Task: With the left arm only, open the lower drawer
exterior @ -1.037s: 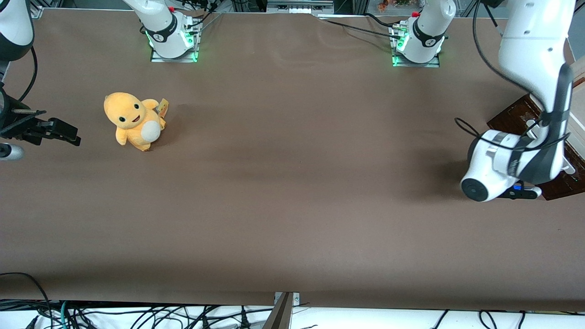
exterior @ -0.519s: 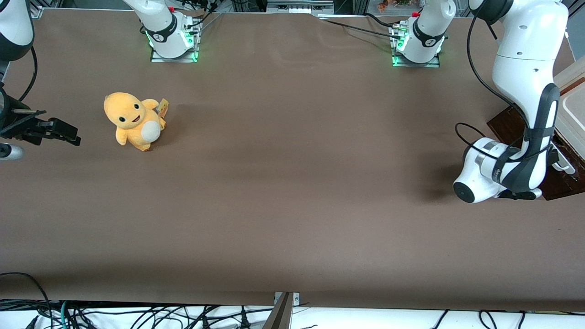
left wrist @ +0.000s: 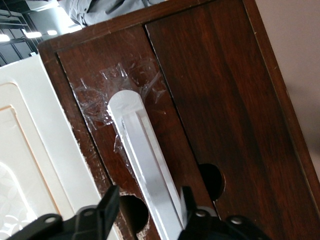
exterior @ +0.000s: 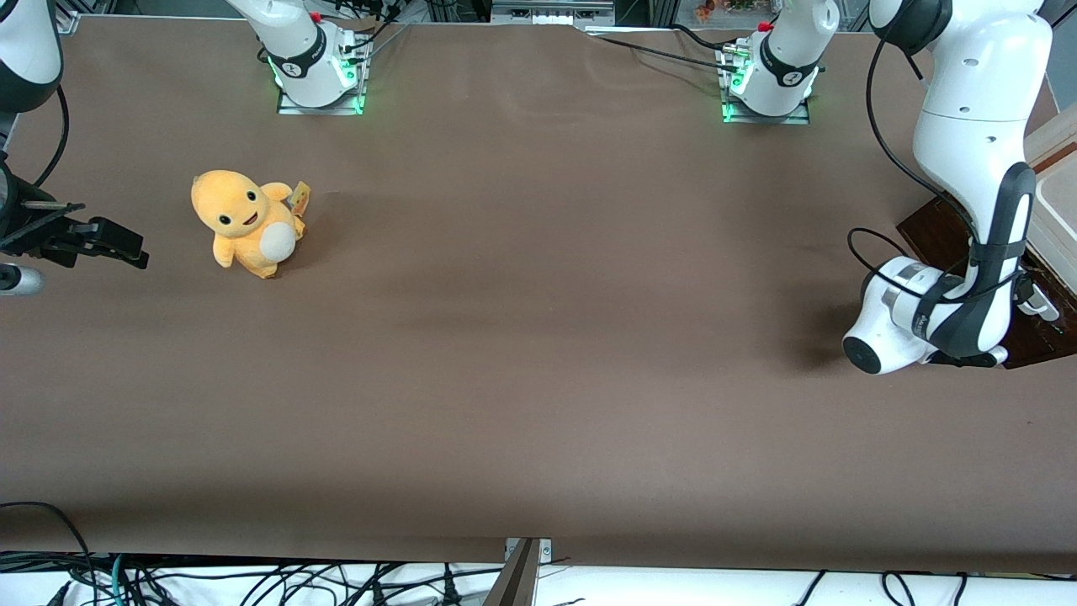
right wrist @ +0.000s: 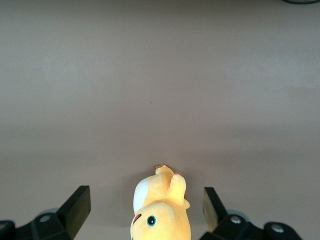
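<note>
The lower drawer (left wrist: 100, 95) has a dark brown glossy front with a long white bar handle (left wrist: 142, 155); its front lies level with the brown panel (left wrist: 235, 100) beside it. My left arm's gripper (left wrist: 150, 194) is open. Its two black fingers straddle the handle, one finger (left wrist: 111, 200) on each side, and neither visibly presses on it. In the front view the left arm (exterior: 976, 168) bends down at the working arm's end of the table, and its wrist (exterior: 909, 324) hides the gripper. Part of the drawer front (exterior: 930, 225) and the handle's end (exterior: 1042, 305) show past the arm.
A cream framed panel (left wrist: 30, 150) lies beside the drawer front. Two round holes (left wrist: 212, 180) sit in the brown wood near the fingers. A yellow plush toy (exterior: 246, 223) stands on the brown table (exterior: 538, 337) toward the parked arm's end.
The left arm's upper links have swung and straightened. Its wrist stays low in front of the drawer and has shifted only slightly. The drawer front has not visibly moved.
</note>
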Motion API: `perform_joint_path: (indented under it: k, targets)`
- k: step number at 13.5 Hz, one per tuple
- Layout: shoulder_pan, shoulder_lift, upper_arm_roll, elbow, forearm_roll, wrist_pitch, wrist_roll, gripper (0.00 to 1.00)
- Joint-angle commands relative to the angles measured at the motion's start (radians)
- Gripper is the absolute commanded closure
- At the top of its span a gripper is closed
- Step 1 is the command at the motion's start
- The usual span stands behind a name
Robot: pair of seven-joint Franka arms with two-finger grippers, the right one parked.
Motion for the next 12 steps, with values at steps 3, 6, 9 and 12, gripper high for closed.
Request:
perform_joint_path:
  k: [3, 6, 9, 12]
  targets:
    - [0.004, 0.029, -0.003, 0.023, 0.033, -0.01, -0.01, 0.77]
    - [0.003, 0.031, -0.005, 0.023, 0.032, -0.01, -0.01, 0.84]
    - [-0.001, 0.037, -0.005, 0.037, 0.03, -0.01, -0.01, 0.84]
    - [-0.01, 0.049, -0.006, 0.05, 0.029, -0.012, -0.01, 0.85]
